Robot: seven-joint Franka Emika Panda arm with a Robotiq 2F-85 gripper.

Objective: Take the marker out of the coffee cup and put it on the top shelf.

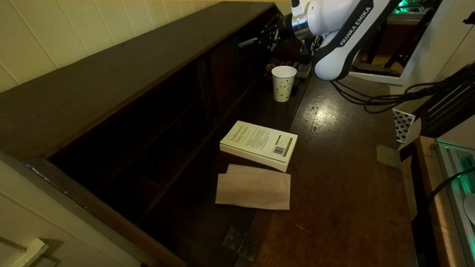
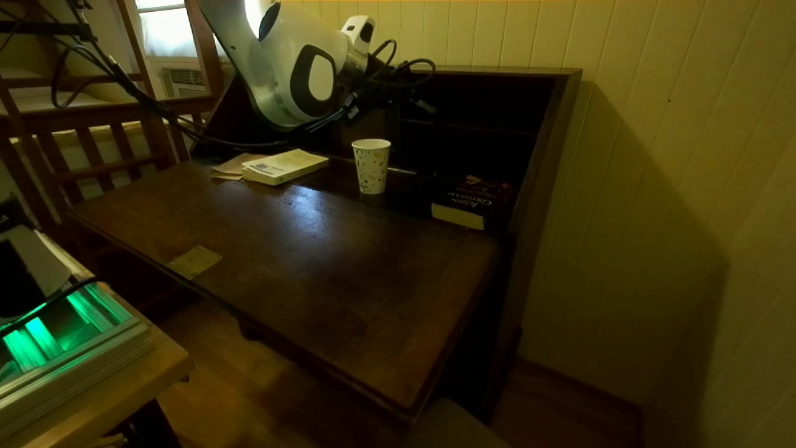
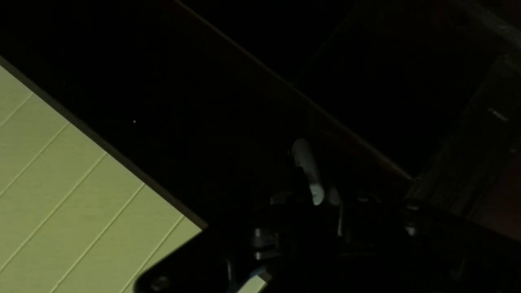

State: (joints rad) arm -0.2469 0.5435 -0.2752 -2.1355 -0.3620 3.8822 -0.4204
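The marker [image 1: 248,42], a slim greyish stick, sticks out of my gripper [image 1: 268,36]. It also shows in the wrist view [image 3: 308,169] and in an exterior view [image 2: 424,106]. My gripper is shut on its end, though darkness hides the exact contact. The coffee cup [image 1: 283,84], white with speckles, stands upright on the desk below my gripper, and nothing sticks out of it; it also shows here [image 2: 372,167]. The top shelf [image 1: 167,44] is the inner shelf under the long dark upper board. My gripper appears in front of the compartments, a little below that board's front edge.
A white book [image 1: 259,144] and brown paper [image 1: 254,189] lie on the desk [image 1: 345,193]. A dark book [image 2: 472,202] lies near the unit's side panel [image 2: 547,168]. Dark compartments [image 2: 479,106] lie under the top board. A panelled wall [image 2: 491,37] stands behind it.
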